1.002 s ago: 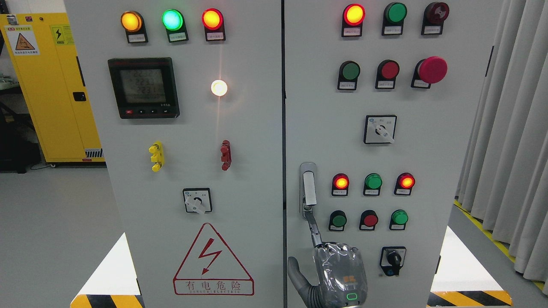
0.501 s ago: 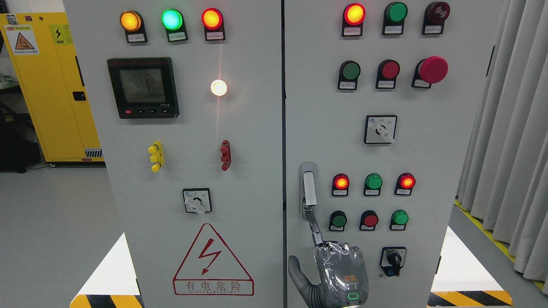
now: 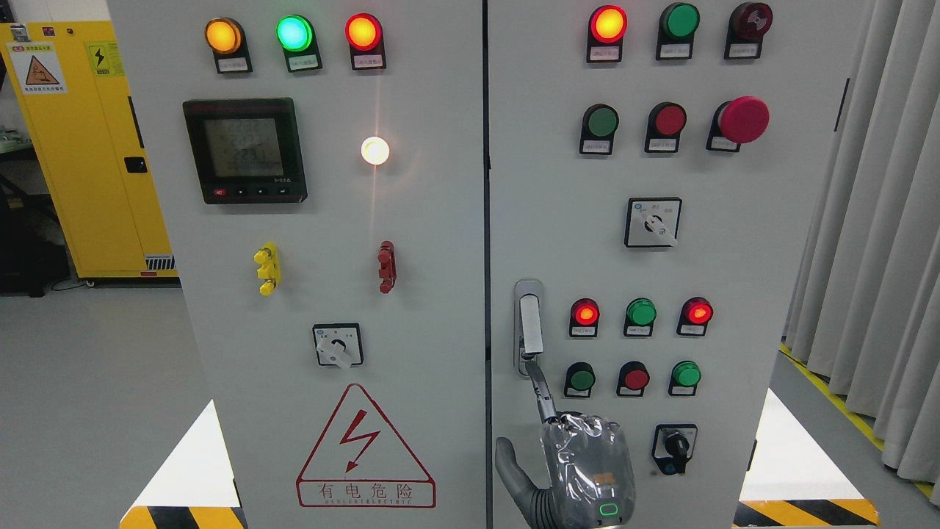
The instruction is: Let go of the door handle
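Head view: we see the door handle (image 3: pixel 530 323) low on the cabinet's right door (image 3: pixel 734 242), near that door's left edge, just left of the lower indicator lights (image 3: pixel 641 313). One hand (image 3: pixel 580 463) rises from the bottom edge; it belongs to the right arm. Its index finger (image 3: pixel 541 391) is extended, the tip touching the handle's lower end, the other fingers curled, gripping nothing. We judge the release nearly done; next we need the finger drawn straight back off the handle without snagging it.

Bright, even indoor light; sharp focus throughout. White lamp (image 3: pixel 375 150) up-left of robot hand (image 3: pixel 569 470) flares, vertical streak. Shadows faint.
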Available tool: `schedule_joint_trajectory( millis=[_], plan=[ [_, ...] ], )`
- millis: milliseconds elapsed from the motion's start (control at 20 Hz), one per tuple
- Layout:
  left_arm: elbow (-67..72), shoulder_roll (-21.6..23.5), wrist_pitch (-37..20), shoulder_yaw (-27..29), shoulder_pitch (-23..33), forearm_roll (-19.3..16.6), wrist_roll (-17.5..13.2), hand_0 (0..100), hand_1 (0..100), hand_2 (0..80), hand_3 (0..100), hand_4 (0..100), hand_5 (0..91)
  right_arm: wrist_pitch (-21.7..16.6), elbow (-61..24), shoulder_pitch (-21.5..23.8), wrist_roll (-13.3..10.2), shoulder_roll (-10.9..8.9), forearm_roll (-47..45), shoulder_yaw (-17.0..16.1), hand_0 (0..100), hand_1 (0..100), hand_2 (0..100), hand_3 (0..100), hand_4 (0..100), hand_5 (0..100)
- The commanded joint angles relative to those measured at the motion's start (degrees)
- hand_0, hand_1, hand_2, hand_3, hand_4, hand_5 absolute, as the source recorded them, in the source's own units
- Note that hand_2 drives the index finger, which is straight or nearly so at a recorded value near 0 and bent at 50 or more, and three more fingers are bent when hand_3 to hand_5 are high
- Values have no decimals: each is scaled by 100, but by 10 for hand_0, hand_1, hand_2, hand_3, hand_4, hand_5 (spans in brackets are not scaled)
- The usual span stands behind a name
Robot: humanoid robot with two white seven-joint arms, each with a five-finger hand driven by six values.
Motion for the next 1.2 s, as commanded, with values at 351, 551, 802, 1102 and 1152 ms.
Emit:
schedule_joint_trajectory(
  millis=[351,551,802,1102,1152],
  plan=[
    [-71,0,-5,0,0,0,-1,120,556,0,0,0,0,-162,-919,362,112,-34,-14,-49,595,433,600,1000,995,1000],
    [-71,0,-5,0,0,0,-1,120,556,0,0,0,0,-162,-1279,450,393,-34,-14,-58,748,456,758,1000,1000,1000],
    [-71,0,-5,0,0,0,-1,120,556,0,0,0,0,-197,-1438,442,552,-34,-14,-67,725,401,891,1000,1000,1000],
    [-71,0,-5,0,0,0,-1,120,556,0,0,0,0,-381,-1552,337,841,-25,-22,-67,461,338,948,1000,1000,1000],
    [-71,0,-5,0,0,0,-1,120,556,0,0,0,0,-373,-1552,293,894,-16,-22,-67,436,293,961,1000,1000,1000]
  ],
)
